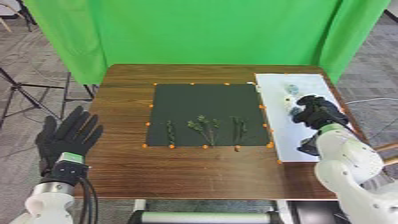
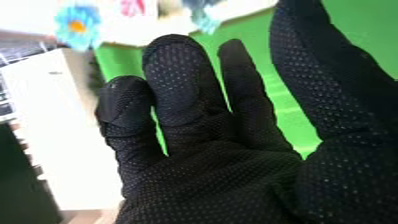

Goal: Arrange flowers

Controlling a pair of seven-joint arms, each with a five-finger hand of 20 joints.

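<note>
In the head view, my right hand (image 1: 320,113) is over the white sheet (image 1: 298,145) at the right, beside a pale flower (image 1: 289,102); a bluish flower (image 1: 291,89) lies farther back on the sheet. Green stems with leaves (image 1: 203,128) lie on the dark mat (image 1: 204,102), between a left sprig (image 1: 171,134) and a right one (image 1: 238,129). My open left hand (image 1: 67,135) is beyond the table's left edge. In the right wrist view, my right hand (image 2: 213,175) is open, holding nothing visible; a blue flower with an orange centre (image 2: 77,26) and a pink piece (image 2: 132,7) are beyond its fingers.
Small orange markers line the mat and sheet on the brown table (image 1: 204,172). A green curtain (image 1: 213,32) hangs behind the table. Tripod legs (image 1: 35,100) stand on the floor at the left.
</note>
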